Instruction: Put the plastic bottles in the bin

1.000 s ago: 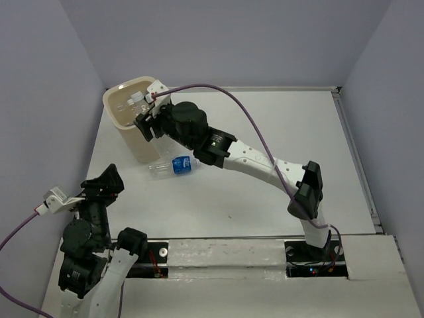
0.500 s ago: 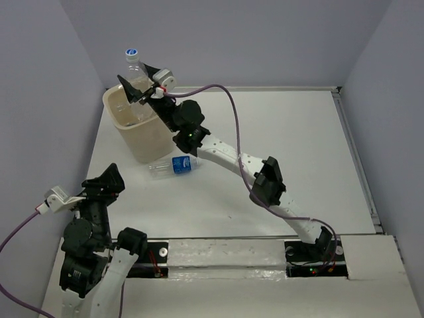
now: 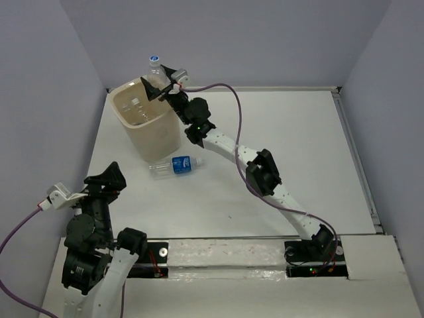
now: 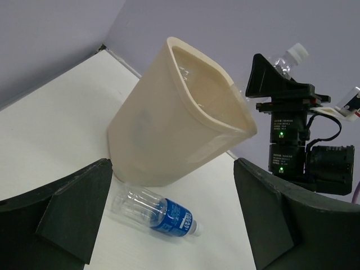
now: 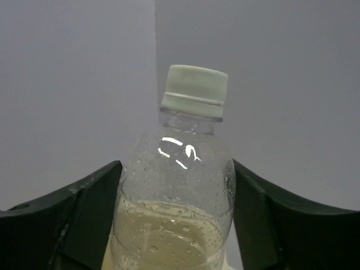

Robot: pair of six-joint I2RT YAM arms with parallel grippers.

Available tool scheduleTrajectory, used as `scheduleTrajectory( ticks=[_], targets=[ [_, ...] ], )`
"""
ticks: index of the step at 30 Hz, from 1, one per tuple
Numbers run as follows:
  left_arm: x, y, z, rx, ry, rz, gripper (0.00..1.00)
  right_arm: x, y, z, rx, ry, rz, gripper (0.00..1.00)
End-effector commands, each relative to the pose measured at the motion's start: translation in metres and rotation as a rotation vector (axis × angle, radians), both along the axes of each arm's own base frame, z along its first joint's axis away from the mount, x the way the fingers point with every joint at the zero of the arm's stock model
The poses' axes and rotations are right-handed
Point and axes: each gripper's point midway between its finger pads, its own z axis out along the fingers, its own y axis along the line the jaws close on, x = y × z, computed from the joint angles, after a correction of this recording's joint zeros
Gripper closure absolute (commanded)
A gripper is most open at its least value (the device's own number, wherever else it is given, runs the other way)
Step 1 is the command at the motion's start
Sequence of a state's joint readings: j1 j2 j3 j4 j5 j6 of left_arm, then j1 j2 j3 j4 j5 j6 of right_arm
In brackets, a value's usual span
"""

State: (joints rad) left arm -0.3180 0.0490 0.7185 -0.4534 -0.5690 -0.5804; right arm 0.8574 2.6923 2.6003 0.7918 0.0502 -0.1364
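Risen out of the bin [image 3: 154, 136], the right end effector [image 3: 158, 81] pinches a bottle [image 3: 154, 68] above the far rim, not yet dropped; a second bottle [image 3: 173, 165] lies on the tabletop [image 3: 285, 139] beside the bin; left end effector [image 3: 106, 180] spread.

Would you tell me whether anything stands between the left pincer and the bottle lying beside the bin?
Nothing visible does: the lying bottle rests on the table in plain view ahead of the open left pincer, with the bin just behind it.

white table [image 3: 278, 159], beige bin [image 3: 147, 130] (upright), bottle [image 3: 173, 166] lying beside
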Motion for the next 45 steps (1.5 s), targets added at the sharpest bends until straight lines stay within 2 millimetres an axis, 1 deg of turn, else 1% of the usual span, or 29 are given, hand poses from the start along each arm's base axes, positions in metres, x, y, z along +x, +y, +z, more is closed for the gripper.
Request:
scheduleTrajectory(
  ticks=[1, 3, 4, 5, 6, 8, 9, 10, 13, 14, 16, 17, 19, 20, 21, 23, 24, 26, 29, 31, 32, 33, 34, 35, 37, 38, 39, 42, 45],
  targets=[
    [0.003, 0.003, 0.008, 0.011, -0.023, 0.025, 0.01, -0.038, 0.004, 0.045, 0.023, -0.101, 0.095, 0.11],
    [0.004, 0.004, 0.008, 0.016, -0.022, 0.032, 0.01, -0.045, 0.011, 0.045, -0.021, -0.087, 0.119, 0.05],
    [0.004, 0.004, 0.008, 0.018, -0.02, 0.032, 0.01, -0.047, 0.012, 0.047, -0.033, -0.085, 0.126, 0.04],
    [0.004, 0.004, 0.008, 0.018, -0.02, 0.034, 0.01, -0.056, 0.017, 0.049, -0.045, -0.086, 0.148, 0.04],
    [0.005, 0.004, 0.008, 0.021, -0.016, 0.035, 0.01, -0.06, 0.015, 0.055, -0.061, -0.081, 0.157, 0.03],
    [0.006, 0.004, 0.008, 0.022, -0.017, 0.037, 0.01, -0.077, 0.022, 0.062, -0.091, -0.077, 0.2, 0.03],
    [0.006, 0.004, 0.008, 0.025, -0.015, 0.037, 0.01, -0.078, 0.02, 0.064, -0.099, -0.068, 0.2, 0.03],
    [0.006, 0.004, 0.008, 0.027, -0.013, 0.039, 0.01, -0.09, 0.016, 0.069, -0.107, -0.055, 0.2, 0.04],
    [0.006, 0.005, 0.008, 0.027, -0.014, 0.04, 0.01, -0.105, -0.001, 0.076, -0.107, -0.018, 0.227, 0.16],
    [0.006, 0.005, 0.007, 0.029, -0.011, 0.042, 0.01, -0.119, -0.014, 0.072, -0.132, 0.007, 0.248, 0.17],
    [0.006, 0.005, 0.008, 0.029, -0.018, 0.039, 0.01, -0.133, -0.026, 0.063, -0.19, 0.039, 0.272, 0.19],
    [0.006, 0.004, 0.008, 0.029, -0.02, 0.033, 0.01, -0.148, -0.036, 0.048, -0.27, 0.082, 0.301, 0.19],
    [0.006, 0.003, 0.009, 0.032, -0.025, 0.026, 0.01, -0.161, -0.044, 0.025, -0.38, 0.127, 0.325, 0.19],
    [0.005, 0.003, 0.01, 0.034, -0.031, 0.026, 0.01, -0.174, -0.045, 0.01, -0.449, 0.146, 0.377, 0.2],
    [0.004, 0.002, 0.011, 0.034, -0.038, 0.019, 0.01, -0.184, -0.052, -0.022, -0.558, 0.217, 0.408, 0.21],
    [0.003, 0.002, 0.012, 0.034, -0.044, 0.019, 0.01, -0.197, -0.057, -0.055, -0.644, 0.29, 0.462, 0.23],
    [0.002, 0.002, 0.013, 0.032, -0.05, 0.018, 0.01, -0.202, -0.063, -0.084, -0.702, 0.354, 0.475, 0.23],
    [0.001, 0.002, 0.013, 0.032, -0.053, 0.017, 0.01, -0.204, -0.07, -0.111, -0.763, 0.404, 0.467, 0.2],
    [0.001, 0.001, 0.014, 0.03, -0.058, 0.006, 0.01, -0.202, -0.076, -0.139, -0.845, 0.451, 0.423, 0.11],
    [-0.001, 0.0, 0.014, 0.03, -0.063, 0.002, 0.01, -0.197, -0.076, -0.15, -0.898, 0.449, 0.402, 0.09],
    [-0.001, 0.0, 0.015, 0.029, -0.068, 0.0, 0.01, -0.199, -0.068, -0.16, -0.941, 0.454, 0.387, 0.09],
    [-0.001, 0.0, 0.015, 0.029, -0.068, 0.0, 0.01, -0.198, -0.067, -0.171, -0.982, 0.466, 0.369, 0.07],
    [-0.003, 0.0, 0.016, 0.025, -0.075, -0.001, 0.01, -0.192, -0.066, -0.177, -1.013, 0.451, 0.347, 0.06],
    [-0.003, 0.0, 0.016, 0.025, -0.077, -0.001, 0.01, -0.188, -0.059, -0.188, -1.04, 0.455, 0.322, 0.06],
    [-0.004, 0.001, 0.017, 0.023, -0.081, -0.003, 0.01, -0.184, -0.052, -0.2, -1.084, 0.429, 0.301, 0.05],
    [-0.005, 0.0, 0.017, 0.022, -0.083, -0.006, 0.01, -0.179, -0.044, -0.212, -1.11, 0.424, 0.279, 0.05],
    [-0.004, 0.0, 0.016, 0.023, -0.081, -0.009, 0.01, -0.179, -0.039, -0.217, -1.141, 0.393, 0.265, 0.04],
    [-0.004, -0.002, 0.016, 0.023, -0.077, -0.021, 0.01, -0.166, -0.027, -0.237, -1.192, 0.367, 0.217, 0.04],
    [-0.004, -0.003, 0.016, 0.021, -0.081, -0.027, 0.01, -0.168, -0.01, -0.253, -1.223, 0.344, 0.224, 0.04]
  ],
)
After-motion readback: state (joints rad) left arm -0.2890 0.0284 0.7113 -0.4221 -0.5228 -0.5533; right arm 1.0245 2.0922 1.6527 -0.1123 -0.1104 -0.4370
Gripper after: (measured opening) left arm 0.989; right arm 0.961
